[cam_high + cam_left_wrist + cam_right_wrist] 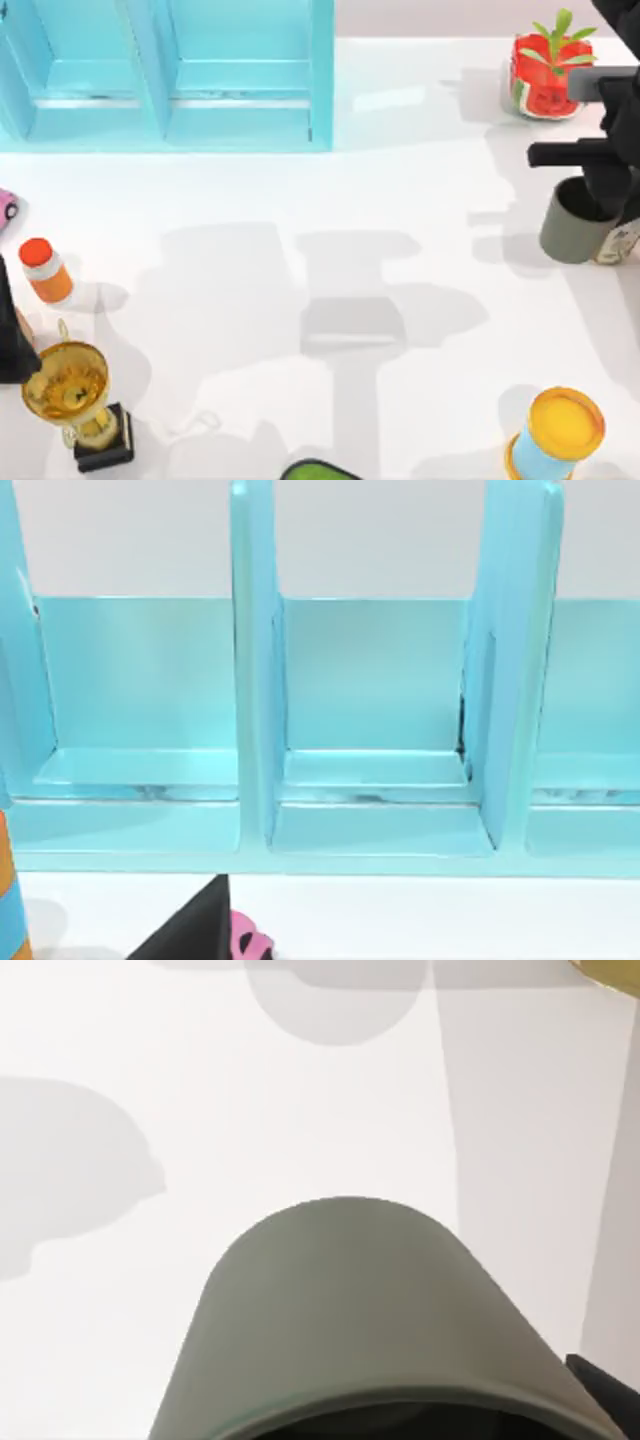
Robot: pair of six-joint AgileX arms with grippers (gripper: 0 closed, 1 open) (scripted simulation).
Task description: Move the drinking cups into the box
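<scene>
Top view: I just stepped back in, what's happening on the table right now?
The right gripper is at the table's right side, at the rim of a grey cup that looks lifted and tilted. In the right wrist view that cup sits close under the camera. The turquoise box stands at the far left with no cup in the compartments in view. The left arm waits at the left edge by the gold trophy.

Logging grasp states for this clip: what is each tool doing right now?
Left tool: parked at the table's left edge; open or shut cannot be told.
Right tool: at the grey cup on the table's right; grip cannot be told.
</scene>
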